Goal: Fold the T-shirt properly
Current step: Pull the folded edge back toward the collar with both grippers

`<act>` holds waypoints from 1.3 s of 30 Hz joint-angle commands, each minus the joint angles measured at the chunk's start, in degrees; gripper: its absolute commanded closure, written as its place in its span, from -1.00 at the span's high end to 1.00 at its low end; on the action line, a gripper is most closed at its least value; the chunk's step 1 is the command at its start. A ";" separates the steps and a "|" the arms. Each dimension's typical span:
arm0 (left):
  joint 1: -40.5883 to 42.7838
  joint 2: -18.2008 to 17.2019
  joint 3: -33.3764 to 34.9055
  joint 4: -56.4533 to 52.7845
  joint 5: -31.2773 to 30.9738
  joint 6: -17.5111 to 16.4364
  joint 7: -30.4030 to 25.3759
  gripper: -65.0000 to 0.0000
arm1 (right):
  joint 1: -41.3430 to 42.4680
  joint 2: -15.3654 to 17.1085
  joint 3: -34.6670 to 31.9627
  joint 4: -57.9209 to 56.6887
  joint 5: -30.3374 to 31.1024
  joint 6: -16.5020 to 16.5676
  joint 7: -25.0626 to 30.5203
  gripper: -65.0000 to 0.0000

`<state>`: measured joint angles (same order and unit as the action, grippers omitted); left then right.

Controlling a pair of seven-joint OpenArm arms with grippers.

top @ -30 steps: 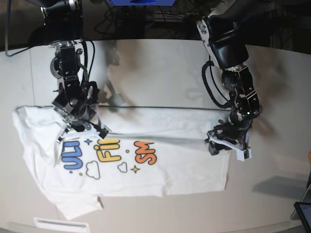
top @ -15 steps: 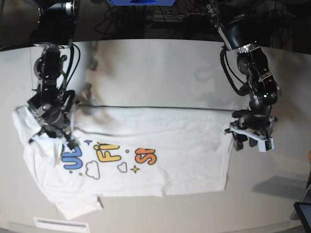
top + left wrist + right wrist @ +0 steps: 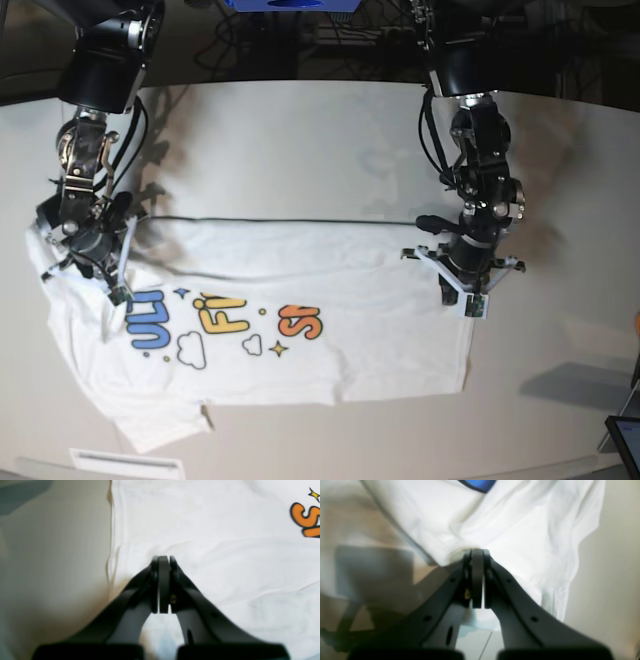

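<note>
The white T-shirt lies spread on the table with its blue, yellow and orange print facing up. My left gripper points down at the shirt's right hem. In the left wrist view it is shut, with the cloth puckered at its tips and an orange letter at the far right. My right gripper is at the shirt's left shoulder. In the right wrist view it is shut on a lifted fold of white cloth that drapes from its tips.
The pale table stretches behind the shirt. A thin dark line runs along the shirt's far edge. A white strip lies at the front left edge, and a dark device sits at the front right corner.
My left arm swung out past the right hem with its jaws open, then came back over the hem and shut. My right gripper dragged the shoulder cloth leftward.
</note>
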<state>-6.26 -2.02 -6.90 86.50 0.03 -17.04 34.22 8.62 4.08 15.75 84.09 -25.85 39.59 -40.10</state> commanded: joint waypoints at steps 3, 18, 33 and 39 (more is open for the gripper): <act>-0.99 -0.48 -0.09 0.84 0.01 0.47 -1.47 -1.00 | 2.15 1.15 1.61 1.22 0.13 -0.34 1.11 -0.99; -1.25 -0.92 -0.09 -7.42 0.63 0.29 -1.47 -1.00 | 3.73 4.41 4.34 -7.22 0.13 -0.34 1.37 -0.99; 9.91 -6.46 -0.09 -1.97 0.71 0.29 -1.47 -1.00 | -3.13 4.41 4.34 -7.48 0.04 -0.34 -0.74 -0.99; 15.45 -7.96 -0.18 3.48 0.71 0.29 -1.47 -1.00 | -8.23 4.14 4.43 -2.64 0.04 -0.34 -2.94 -0.99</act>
<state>8.99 -9.43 -6.74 89.54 -0.60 -17.30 30.41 1.56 8.16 19.90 82.30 -23.05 37.39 -35.79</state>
